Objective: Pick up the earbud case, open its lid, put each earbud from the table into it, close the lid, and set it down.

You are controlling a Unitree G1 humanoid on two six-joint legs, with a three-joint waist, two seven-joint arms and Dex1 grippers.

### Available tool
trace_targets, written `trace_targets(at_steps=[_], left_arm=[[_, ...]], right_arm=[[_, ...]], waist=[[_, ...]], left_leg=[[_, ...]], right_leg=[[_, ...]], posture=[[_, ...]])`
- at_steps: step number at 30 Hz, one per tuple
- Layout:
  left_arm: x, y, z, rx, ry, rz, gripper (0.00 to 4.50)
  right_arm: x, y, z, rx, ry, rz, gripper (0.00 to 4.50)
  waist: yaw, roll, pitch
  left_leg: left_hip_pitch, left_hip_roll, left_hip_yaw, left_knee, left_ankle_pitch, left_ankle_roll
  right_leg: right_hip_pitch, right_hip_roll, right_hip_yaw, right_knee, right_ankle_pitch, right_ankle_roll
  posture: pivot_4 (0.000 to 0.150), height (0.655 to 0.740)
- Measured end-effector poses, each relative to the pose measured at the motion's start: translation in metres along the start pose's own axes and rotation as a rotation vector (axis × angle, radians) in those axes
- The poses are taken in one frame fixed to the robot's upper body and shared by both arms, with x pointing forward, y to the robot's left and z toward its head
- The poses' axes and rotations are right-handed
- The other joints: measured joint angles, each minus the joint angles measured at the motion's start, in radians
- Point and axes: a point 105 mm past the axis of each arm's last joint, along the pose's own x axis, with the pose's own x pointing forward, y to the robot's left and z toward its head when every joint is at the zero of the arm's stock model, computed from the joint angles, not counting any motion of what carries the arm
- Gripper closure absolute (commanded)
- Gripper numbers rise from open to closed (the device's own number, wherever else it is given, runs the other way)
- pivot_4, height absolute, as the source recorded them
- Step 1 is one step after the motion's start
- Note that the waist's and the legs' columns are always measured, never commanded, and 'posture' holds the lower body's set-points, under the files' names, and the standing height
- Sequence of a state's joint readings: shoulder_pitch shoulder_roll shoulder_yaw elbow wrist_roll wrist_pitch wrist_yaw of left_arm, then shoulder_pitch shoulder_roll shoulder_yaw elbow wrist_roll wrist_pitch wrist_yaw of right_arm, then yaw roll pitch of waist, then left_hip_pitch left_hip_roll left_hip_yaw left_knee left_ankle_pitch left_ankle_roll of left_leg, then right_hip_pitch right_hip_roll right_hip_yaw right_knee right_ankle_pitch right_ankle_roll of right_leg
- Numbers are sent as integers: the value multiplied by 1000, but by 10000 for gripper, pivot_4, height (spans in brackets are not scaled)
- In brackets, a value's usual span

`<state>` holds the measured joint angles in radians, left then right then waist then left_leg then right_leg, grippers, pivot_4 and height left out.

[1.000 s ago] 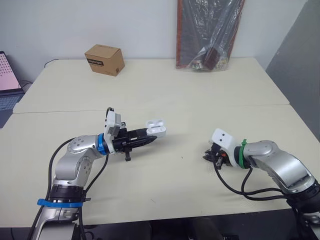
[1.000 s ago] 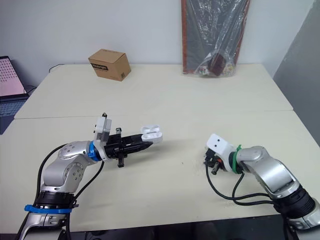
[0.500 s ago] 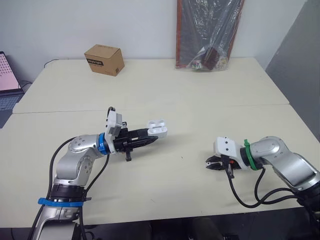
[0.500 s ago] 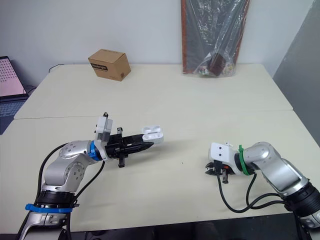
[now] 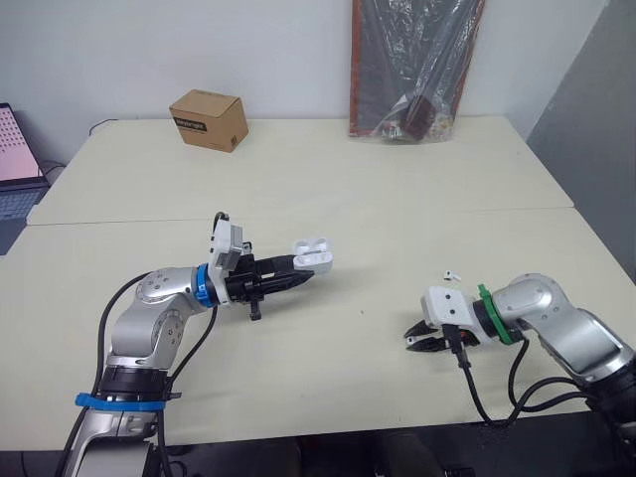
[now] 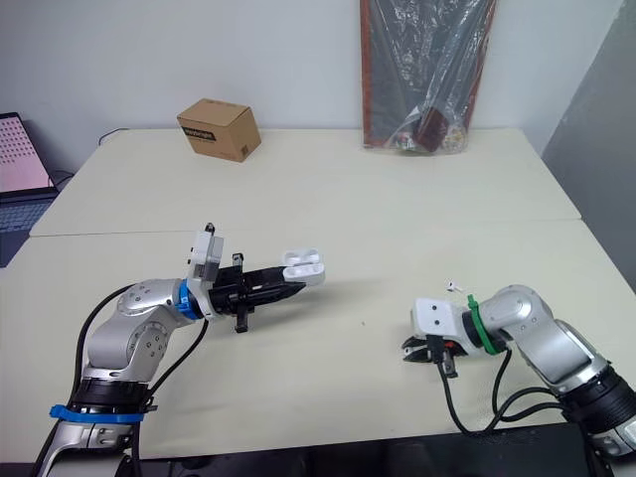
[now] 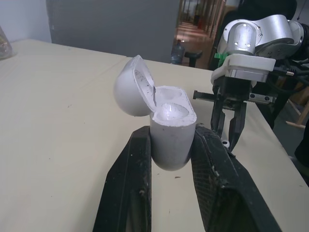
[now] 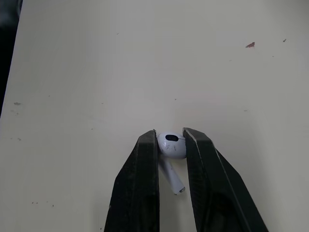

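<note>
Honestly, nothing here can actually be read. The cardboard box (image 5: 208, 119) at the far left has a dark label (image 5: 188, 124) with pale print on its near side, but the letters are too small to make out. The laptop (image 5: 14, 159) at the left edge shows a pink screen with some fine pattern, and I can't tell any words on it. The plastic-wrapped bundle (image 5: 417, 65) at the far side has a few colourful printed bits near its bottom, which are just as illegible.
</note>
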<state>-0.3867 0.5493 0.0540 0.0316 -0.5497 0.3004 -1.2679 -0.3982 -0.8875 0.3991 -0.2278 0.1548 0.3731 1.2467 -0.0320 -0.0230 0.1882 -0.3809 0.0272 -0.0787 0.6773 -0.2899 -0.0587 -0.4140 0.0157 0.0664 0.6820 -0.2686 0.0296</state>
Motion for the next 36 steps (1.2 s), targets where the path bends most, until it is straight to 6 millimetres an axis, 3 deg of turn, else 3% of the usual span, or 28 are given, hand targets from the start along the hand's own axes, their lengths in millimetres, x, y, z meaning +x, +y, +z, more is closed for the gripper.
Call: trace_targets(at_steps=[13, 21, 36], left_arm=[[-1, 0, 0, 4, 5, 1, 37220], [0, -1, 3, 16, 4, -6, 37220], [1, -1, 3, 17, 1, -6, 37220]], right_arm=[[3, 1, -4, -26, 6, 19, 40807], [3, 0, -4, -50, 20, 19, 13629], [-10, -1, -2, 9, 85, -3, 13629]], waist=[[0, 0, 0], [0, 0, 0], [0, 0, 0]], left_leg=[[0, 0, 0, 0, 0, 0], [0, 0, 0, 0, 0, 0], [0, 0, 0, 0, 0, 0]], right_leg=[[0, 0, 0, 0, 0, 0], [0, 0, 0, 0, 0, 0], [1, 0, 0, 0, 0, 0]], posture=[[1500, 7400], [1500, 7400], [1500, 7400]])
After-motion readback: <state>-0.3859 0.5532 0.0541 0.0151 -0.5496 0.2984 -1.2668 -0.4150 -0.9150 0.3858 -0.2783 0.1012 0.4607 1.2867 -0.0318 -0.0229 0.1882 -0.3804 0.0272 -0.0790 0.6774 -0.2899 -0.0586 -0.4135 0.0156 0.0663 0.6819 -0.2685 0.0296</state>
